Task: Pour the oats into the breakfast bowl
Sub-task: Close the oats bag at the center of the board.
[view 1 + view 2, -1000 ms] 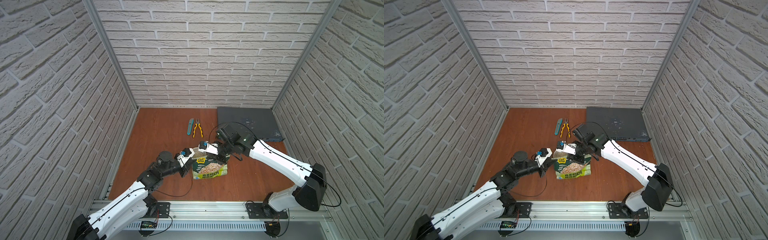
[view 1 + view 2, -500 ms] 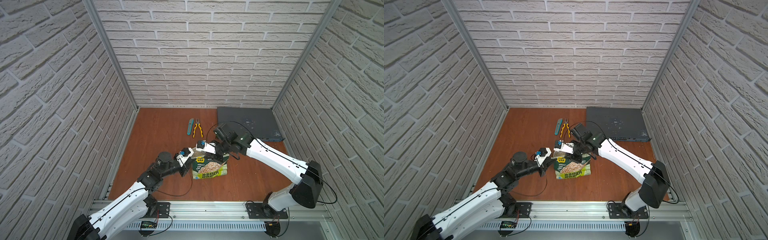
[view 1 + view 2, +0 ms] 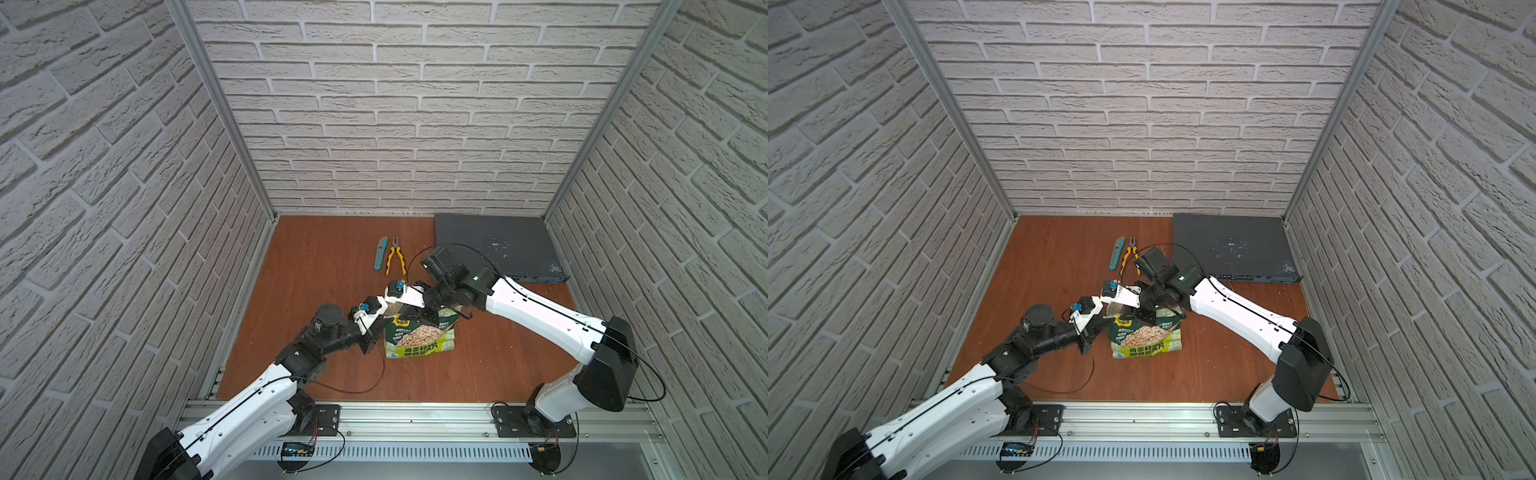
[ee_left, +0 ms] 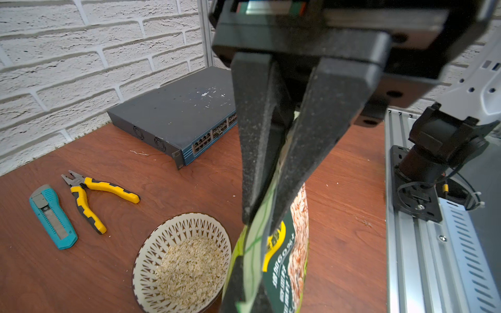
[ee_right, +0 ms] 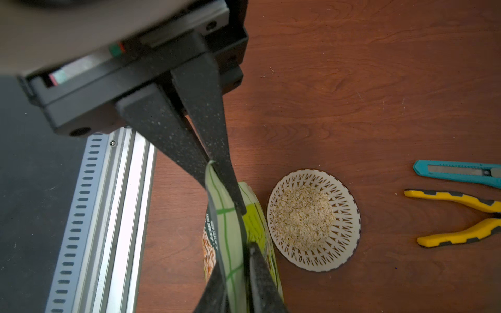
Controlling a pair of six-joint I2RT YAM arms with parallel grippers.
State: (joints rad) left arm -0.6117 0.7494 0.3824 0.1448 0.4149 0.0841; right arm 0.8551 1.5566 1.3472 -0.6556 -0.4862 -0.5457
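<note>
1. Brown wooden table [image 3: 316,266] carries everything.
2. Soft dark-green and lime-green pouch [image 3: 419,338] stands upright on the table, centre, toward the robot's side.
3. Small round white lattice bowl [image 5: 344,235] sits just behind the pouch; can't tell if they touch.
4. Pale beige oat flakes [image 4: 189,268] lie in the bowl.
5. Yellow-handled steel pliers [image 3: 395,259] lie farther back, behind the bowl. Teal plastic utility knife [image 3: 380,253] lies just left of them, side by side.
6. Flat dark-grey metal network switch [image 3: 494,245] sits in the back right corner, right of the pliers.
7. Left gripper [image 4: 260,223] pinches the pouch's top edge at its left end. Right gripper [image 5: 225,200] pinches it toward the right end.
</note>
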